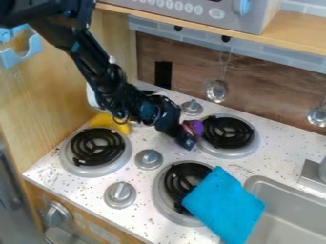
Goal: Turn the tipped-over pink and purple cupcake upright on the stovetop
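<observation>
Taking the gripper (185, 139) as the clock's centre in the camera view, the purple object (196, 127) lies at 2 o'clock, touching it or just beside it, near the left rim of the back-right coil burner (228, 132) at 3 o'clock. Whether the gripper is open or closed on that object, I cannot tell. The black arm (102, 66) comes in from 10 to 11 o'clock, partly hiding a white object (92, 96) at 10. A yellow object (108, 122) sits between 9 and 10, behind the left coil burner (96, 151). Stove knobs stand at 12 (192, 107), 8 (148, 159) and 7 (119, 194). At 6 is the front coil burner (164, 207), its right part covered by a blue cloth (223, 205) at 5 o'clock. Small metal ladles hang at 1 (217, 91) and between 2 and 3 (317, 116), and a grey appliance with round buttons (237, 19) sits on the wooden shelf (280, 34) above. The grey sink (257, 179) opens between 4 and 5 o'clock; the cloth's right corner overlaps its left edge.
</observation>
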You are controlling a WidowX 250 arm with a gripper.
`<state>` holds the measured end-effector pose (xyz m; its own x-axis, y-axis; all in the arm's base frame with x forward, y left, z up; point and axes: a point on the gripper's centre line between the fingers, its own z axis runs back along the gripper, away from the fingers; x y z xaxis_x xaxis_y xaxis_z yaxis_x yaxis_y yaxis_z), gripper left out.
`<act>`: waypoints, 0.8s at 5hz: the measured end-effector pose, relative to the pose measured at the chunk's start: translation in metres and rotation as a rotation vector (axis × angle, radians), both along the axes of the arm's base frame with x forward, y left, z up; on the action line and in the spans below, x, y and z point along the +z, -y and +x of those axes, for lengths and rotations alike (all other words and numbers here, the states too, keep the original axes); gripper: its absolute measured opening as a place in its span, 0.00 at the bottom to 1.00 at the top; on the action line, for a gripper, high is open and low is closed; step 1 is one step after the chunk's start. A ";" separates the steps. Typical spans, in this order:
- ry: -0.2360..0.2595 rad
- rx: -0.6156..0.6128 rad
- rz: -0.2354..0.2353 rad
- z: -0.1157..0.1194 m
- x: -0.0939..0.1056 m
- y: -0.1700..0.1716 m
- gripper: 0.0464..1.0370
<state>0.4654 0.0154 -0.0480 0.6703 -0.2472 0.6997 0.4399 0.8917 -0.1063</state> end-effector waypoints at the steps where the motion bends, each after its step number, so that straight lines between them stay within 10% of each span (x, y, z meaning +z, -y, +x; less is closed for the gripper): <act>1: 0.010 0.041 -0.007 0.004 -0.001 -0.001 0.81; 4: -0.055 0.088 0.000 -0.013 -0.008 -0.001 0.80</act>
